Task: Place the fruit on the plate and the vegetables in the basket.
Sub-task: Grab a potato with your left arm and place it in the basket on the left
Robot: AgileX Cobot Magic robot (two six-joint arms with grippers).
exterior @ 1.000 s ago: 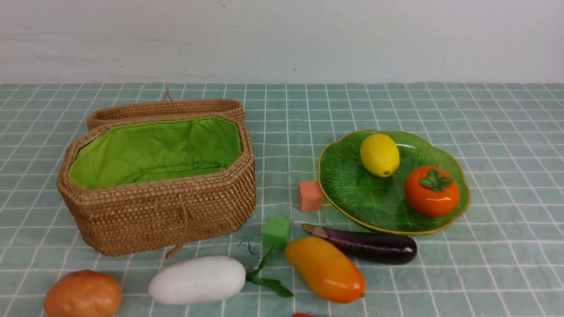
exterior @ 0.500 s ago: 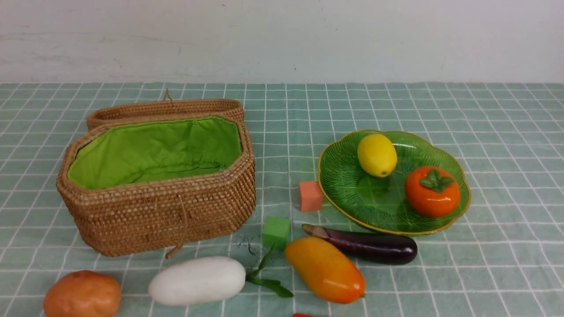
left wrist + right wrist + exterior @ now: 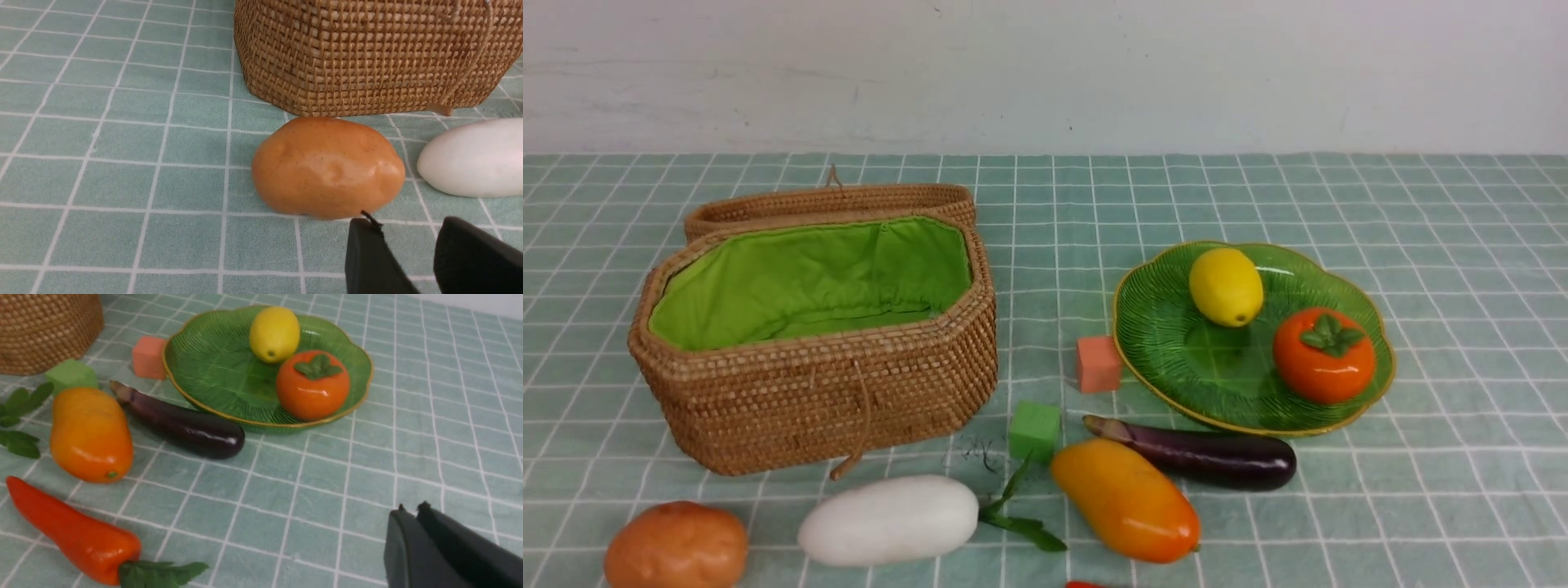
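Note:
The green plate [image 3: 1176, 343] holds the yellow lemon [image 3: 1226, 287] and the persimmon [image 3: 1324, 359]. On the cloth in front of it lie the mango [image 3: 1125, 500] and the purple eggplant [image 3: 1209, 457]. The white radish [image 3: 888, 519] and brown potato [image 3: 676, 545] lie before the open, empty basket [image 3: 817, 392]. The red carrot-like piece [image 3: 73, 535] lies nearest, beside the mango. My left gripper [image 3: 408, 222] is open, just short of the potato [image 3: 327, 167], with nothing between its fingers. My right gripper [image 3: 412, 507] is shut and empty, over bare cloth well short of the plate [image 3: 204, 355].
A salmon-pink cube [image 3: 1098, 363] touches the plate's left rim. A green cube [image 3: 1035, 429] sits between the basket and the eggplant's stem. The basket's lid [image 3: 829, 202] lies folded back behind it. A white wall bounds the table's far side.
The lemon rocked slightly to the left on the plate and came back. Nothing else has moved.

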